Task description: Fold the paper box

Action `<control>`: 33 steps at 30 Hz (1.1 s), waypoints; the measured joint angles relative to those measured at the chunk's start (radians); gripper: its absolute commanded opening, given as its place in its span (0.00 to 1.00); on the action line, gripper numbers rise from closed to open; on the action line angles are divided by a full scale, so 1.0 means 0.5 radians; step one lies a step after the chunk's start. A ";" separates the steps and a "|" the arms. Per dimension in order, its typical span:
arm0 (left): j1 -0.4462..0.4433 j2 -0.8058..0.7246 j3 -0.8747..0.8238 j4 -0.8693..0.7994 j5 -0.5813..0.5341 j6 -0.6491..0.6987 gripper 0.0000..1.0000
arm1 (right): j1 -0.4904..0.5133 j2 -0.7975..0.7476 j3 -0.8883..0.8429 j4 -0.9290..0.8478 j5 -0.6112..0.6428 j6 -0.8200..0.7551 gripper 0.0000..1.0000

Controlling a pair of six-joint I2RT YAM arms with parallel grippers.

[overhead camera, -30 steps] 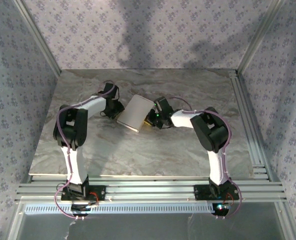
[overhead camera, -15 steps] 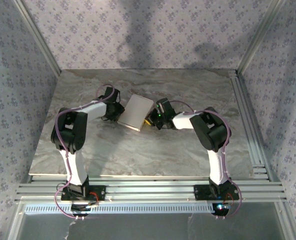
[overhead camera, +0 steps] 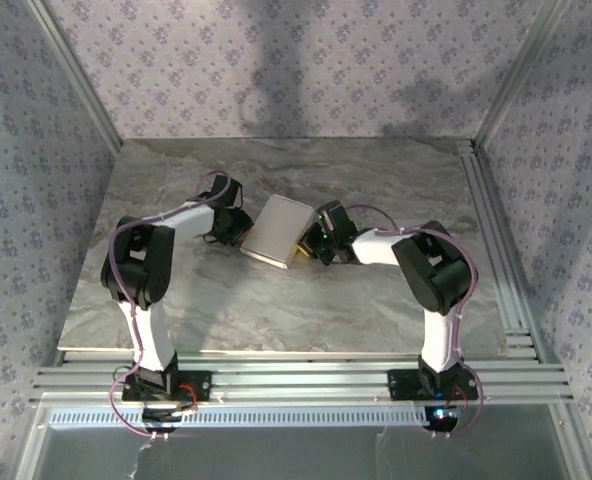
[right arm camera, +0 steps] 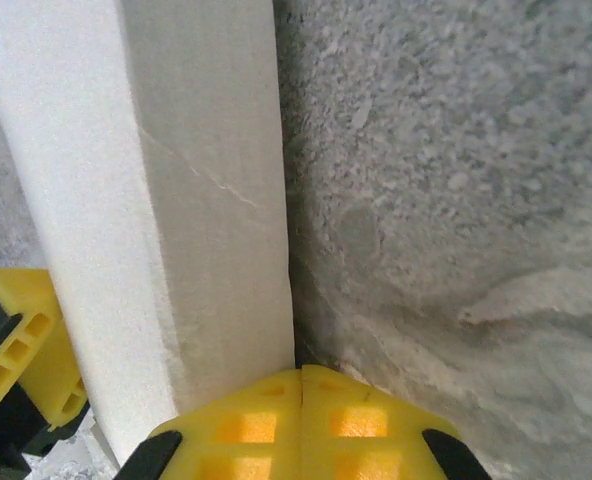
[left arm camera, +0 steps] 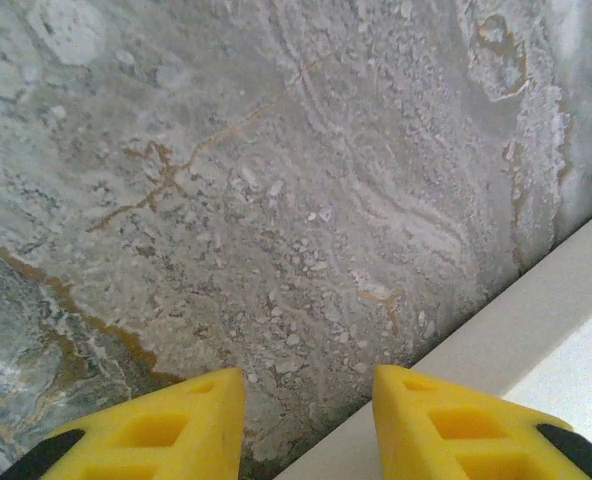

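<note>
The paper box (overhead camera: 276, 230) lies folded on the marble table (overhead camera: 376, 180), a flat white rectangle between the two arms. My left gripper (overhead camera: 240, 227) is at the box's left edge. In the left wrist view it (left arm camera: 309, 405) stands open, with bare marble in the gap and its right finger over the edge of the box (left arm camera: 546, 320). My right gripper (overhead camera: 313, 243) is at the box's right side. In the right wrist view it (right arm camera: 303, 385) is shut with nothing between its tips, which press against the foot of the box's side wall (right arm camera: 206, 200).
An aluminium frame rail (overhead camera: 491, 230) runs along the table's right edge and more rails (overhead camera: 296, 380) cross the near edge. Patterned walls close in the left, back and right. A yellow finger of the left gripper (right arm camera: 21, 350) shows past the box in the right wrist view.
The box has slid a little to the right and turned slightly. The left gripper followed its left edge, and the right arm's elbow swung right and nearer.
</note>
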 measured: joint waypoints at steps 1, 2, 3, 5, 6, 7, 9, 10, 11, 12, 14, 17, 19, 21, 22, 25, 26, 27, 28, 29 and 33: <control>0.000 0.000 -0.006 -0.003 0.007 0.002 0.38 | 0.000 -0.016 -0.016 0.000 0.002 -0.012 0.00; 0.000 -0.001 -0.011 -0.001 0.008 0.002 0.38 | 0.000 -0.034 -0.039 0.000 0.003 -0.023 0.00; 0.001 -0.002 -0.011 0.003 0.014 0.002 0.38 | 0.000 -0.058 -0.067 0.002 0.004 -0.035 0.00; 0.000 -0.004 -0.013 0.005 0.021 0.003 0.38 | 0.002 -0.105 -0.124 0.005 0.003 -0.047 0.00; 0.000 -0.005 -0.014 0.005 0.026 0.004 0.38 | 0.005 -0.132 -0.156 0.005 0.003 -0.051 0.00; -0.002 -0.005 -0.016 0.005 0.028 0.005 0.38 | 0.011 -0.153 -0.178 0.005 0.003 -0.051 0.00; -0.002 -0.005 -0.017 0.008 0.029 0.011 0.38 | 0.040 -0.185 -0.201 0.008 0.003 -0.051 0.00; -0.002 -0.005 -0.017 0.008 0.028 0.011 0.38 | 0.060 -0.190 -0.204 0.011 0.003 -0.050 0.00; -0.004 -0.005 -0.017 0.008 0.028 0.011 0.38 | 0.089 -0.192 -0.204 0.025 0.004 -0.049 0.00; -0.006 -0.005 -0.017 0.009 0.027 0.011 0.38 | 0.116 -0.192 -0.204 0.040 0.004 -0.049 0.00; -0.008 -0.005 -0.017 0.011 0.023 0.010 0.38 | 0.164 -0.192 -0.204 0.047 0.004 -0.043 0.00; -0.008 -0.005 -0.017 0.011 0.022 0.010 0.38 | 0.207 -0.192 -0.204 0.045 0.003 -0.041 0.00; -0.008 -0.005 -0.017 0.011 0.022 0.011 0.38 | 0.210 -0.192 -0.204 0.046 0.004 -0.040 0.00; -0.010 -0.005 -0.017 0.011 0.021 0.010 0.38 | 0.211 -0.191 -0.222 0.077 0.004 -0.020 0.00; -0.011 -0.005 -0.018 0.013 0.021 0.010 0.39 | 0.214 -0.189 -0.233 0.095 0.004 -0.011 0.00; -0.013 -0.014 -0.040 0.040 0.021 0.008 0.38 | 0.230 -0.171 -0.264 0.176 0.004 0.025 0.00; -0.013 -0.019 -0.050 0.051 0.021 0.007 0.38 | 0.237 -0.159 -0.270 0.202 0.003 0.035 0.00; -0.016 -0.024 -0.063 0.069 0.021 -0.001 0.38 | 0.239 -0.143 -0.269 0.228 0.002 0.043 0.00; -0.018 -0.030 -0.074 0.082 0.019 -0.007 0.38 | 0.242 -0.128 -0.269 0.251 -0.001 0.049 0.00; -0.021 -0.036 -0.085 0.096 0.014 -0.014 0.38 | 0.242 -0.106 -0.269 0.278 -0.005 0.061 0.00; -0.043 -0.053 -0.117 0.142 -0.035 -0.039 0.38 | 0.240 -0.053 -0.267 0.376 -0.027 0.115 0.00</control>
